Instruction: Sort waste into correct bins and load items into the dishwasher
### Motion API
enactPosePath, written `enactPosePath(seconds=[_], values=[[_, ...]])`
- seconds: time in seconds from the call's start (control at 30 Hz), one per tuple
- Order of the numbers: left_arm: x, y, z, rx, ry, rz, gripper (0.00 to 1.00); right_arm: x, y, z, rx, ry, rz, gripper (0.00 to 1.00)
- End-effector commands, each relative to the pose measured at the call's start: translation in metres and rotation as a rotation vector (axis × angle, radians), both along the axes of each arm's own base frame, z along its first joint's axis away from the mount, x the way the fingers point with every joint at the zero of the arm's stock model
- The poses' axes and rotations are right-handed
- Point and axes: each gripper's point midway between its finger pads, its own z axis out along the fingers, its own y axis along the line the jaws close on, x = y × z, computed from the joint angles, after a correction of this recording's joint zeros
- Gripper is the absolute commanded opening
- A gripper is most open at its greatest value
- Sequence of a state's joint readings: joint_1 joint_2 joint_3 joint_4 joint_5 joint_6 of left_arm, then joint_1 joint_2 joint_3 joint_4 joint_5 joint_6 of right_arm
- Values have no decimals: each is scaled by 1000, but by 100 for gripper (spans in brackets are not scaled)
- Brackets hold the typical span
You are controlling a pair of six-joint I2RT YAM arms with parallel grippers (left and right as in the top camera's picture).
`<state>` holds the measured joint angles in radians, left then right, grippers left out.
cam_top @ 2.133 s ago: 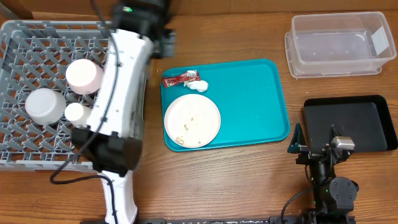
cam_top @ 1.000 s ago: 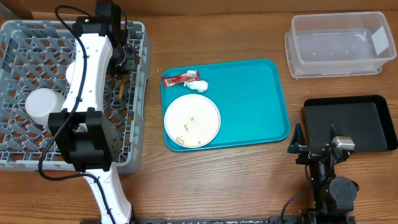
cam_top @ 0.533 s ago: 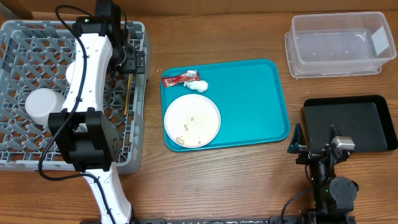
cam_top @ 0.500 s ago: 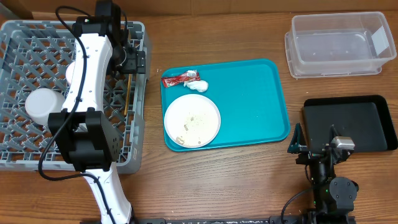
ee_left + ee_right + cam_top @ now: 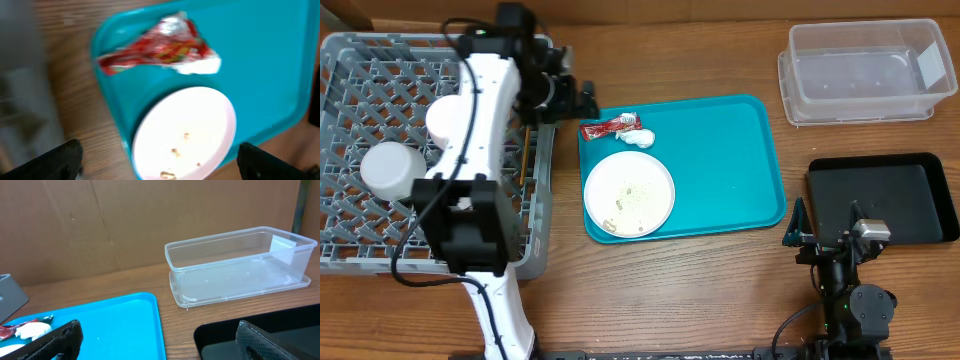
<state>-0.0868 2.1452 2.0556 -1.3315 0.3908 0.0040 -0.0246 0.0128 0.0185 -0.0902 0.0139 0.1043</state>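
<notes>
My left gripper (image 5: 576, 100) hangs open and empty over the top left corner of the teal tray (image 5: 720, 160). Below it, in the left wrist view, lie the red wrapper (image 5: 160, 47), the white tissue (image 5: 202, 65) and a white plate (image 5: 185, 135) with food scraps on it. The chopsticks (image 5: 523, 158) lie in the grey rack (image 5: 370, 60) by its right wall, beside round white dishes (image 5: 392, 170). My right gripper (image 5: 827, 232) stands open at the front right, next to the black tray (image 5: 885, 195). The clear tub (image 5: 865, 70) sits at the back right.
My left arm (image 5: 485, 130) stretches over the rack's right side and hides part of it. The teal tray's right half (image 5: 110, 320) is bare. A brown cardboard wall (image 5: 125, 220) stands behind the table.
My left gripper has opened and let go of the chopsticks, which now lie in the rack. It has then swung right to the tray's corner. The right arm has not moved.
</notes>
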Motion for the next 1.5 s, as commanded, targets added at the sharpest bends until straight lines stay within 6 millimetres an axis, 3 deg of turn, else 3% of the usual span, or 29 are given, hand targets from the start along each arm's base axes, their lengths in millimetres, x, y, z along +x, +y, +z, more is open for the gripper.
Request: enactPosePath(seconds=[0.0, 0.2, 0.33, 0.73, 0.93, 1.03, 1.2, 1.33, 1.47], values=[[-13, -45, -3, -40, 6, -121, 100, 0, 0, -2, 4, -5, -2, 99], [-35, -100, -3, -39, 4, -249, 100, 0, 0, -2, 4, -5, -2, 100], [-47, -123, -7, 15, 8, -282, 100, 0, 0, -2, 4, -5, -2, 100], [-59, -136, -19, 286, 20, 43, 100, 0, 0, -2, 4, -5, -2, 100], [-63, -147, -18, 293, 4, 39, 100, 0, 0, -2, 4, -5, -2, 100], [-64, -131, -20, 377, -7, 35, 100, 0, 0, -2, 4, -5, -2, 100], [-56, -77, -20, 469, 49, 174, 100, 0, 0, -2, 4, -5, -2, 100], [-45, -15, -20, 499, 121, 306, 100, 0, 0, -2, 4, -5, -2, 100], [-48, 41, -19, 522, 206, 386, 100, 0, 0, -2, 4, -5, -2, 100]])
